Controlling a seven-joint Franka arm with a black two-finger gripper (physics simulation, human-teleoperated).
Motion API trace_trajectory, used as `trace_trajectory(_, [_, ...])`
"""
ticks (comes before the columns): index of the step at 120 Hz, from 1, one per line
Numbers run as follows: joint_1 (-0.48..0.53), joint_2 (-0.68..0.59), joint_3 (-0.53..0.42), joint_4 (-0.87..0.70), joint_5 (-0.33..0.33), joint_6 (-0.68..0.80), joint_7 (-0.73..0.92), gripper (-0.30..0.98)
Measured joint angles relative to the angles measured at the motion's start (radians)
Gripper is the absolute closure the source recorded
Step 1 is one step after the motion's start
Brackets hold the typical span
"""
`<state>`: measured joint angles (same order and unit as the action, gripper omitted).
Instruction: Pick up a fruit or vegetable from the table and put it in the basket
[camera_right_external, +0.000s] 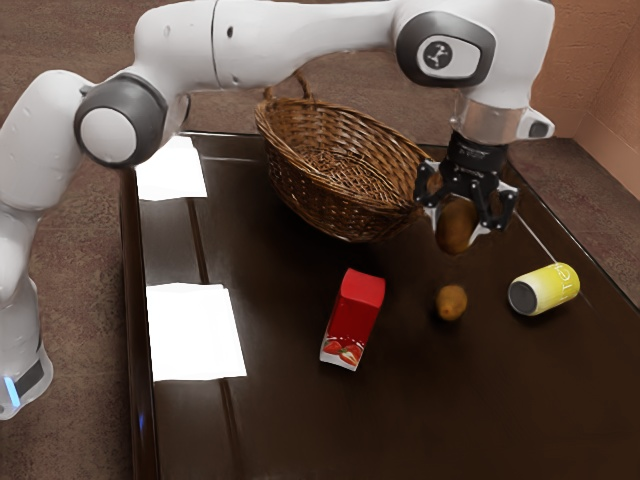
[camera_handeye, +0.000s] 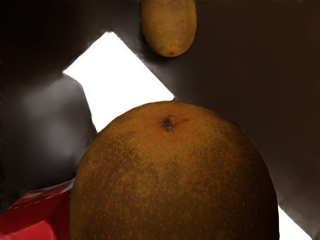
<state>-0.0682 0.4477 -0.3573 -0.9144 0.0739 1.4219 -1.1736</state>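
Note:
In the exterior view my gripper (camera_right_external: 461, 229) is shut on a large round brown fruit (camera_right_external: 456, 224), one finger on each side of it. It hangs above the table, just beside the wicker basket's (camera_right_external: 335, 208) rim on the exterior view's right. A smaller brown kiwi-like fruit (camera_right_external: 451, 302) lies on the dark table (camera_right_external: 280, 430) below the hand. The wrist view has the held fruit (camera_handeye: 175, 175) large under the hand, with the smaller fruit (camera_handeye: 169, 27) beyond it.
A red carton (camera_right_external: 354, 315) with strawberry pictures lies on the table, between the bright white patches and the small fruit. A yellow can (camera_right_external: 545, 289) lies on its side toward the exterior view's right. The basket's handle (camera_right_external: 304, 86) stands up at its far end.

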Motion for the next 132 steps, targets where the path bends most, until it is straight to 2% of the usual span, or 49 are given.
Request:
trace_trajectory(16, [0.012, -0.036, 0.0, 0.053, 0.011, -0.086, 0.003, 0.43])
trace_trajectory(40, [0.197, -0.076, -0.001, 0.104, 0.023, -0.186, 0.006, 0.43])
trace_trajectory(62, [0.325, -0.077, 0.022, 0.138, 0.078, -0.259, 0.009, 0.43])
trace_trajectory(78, [0.348, -0.054, 0.101, 0.139, 0.117, -0.275, 0.016, 0.43])
trace_trajectory(95, [0.365, -0.025, 0.116, 0.132, 0.13, -0.264, 0.03, 0.44])
trace_trajectory(102, [0.369, -0.023, 0.113, 0.127, 0.129, -0.251, 0.035, 0.29])
trace_trajectory(110, [0.37, -0.023, 0.112, 0.123, 0.13, -0.236, 0.039, 0.18])
trace_trajectory(132, [0.371, -0.032, 0.103, 0.098, 0.158, -0.205, 0.049, 0.05])
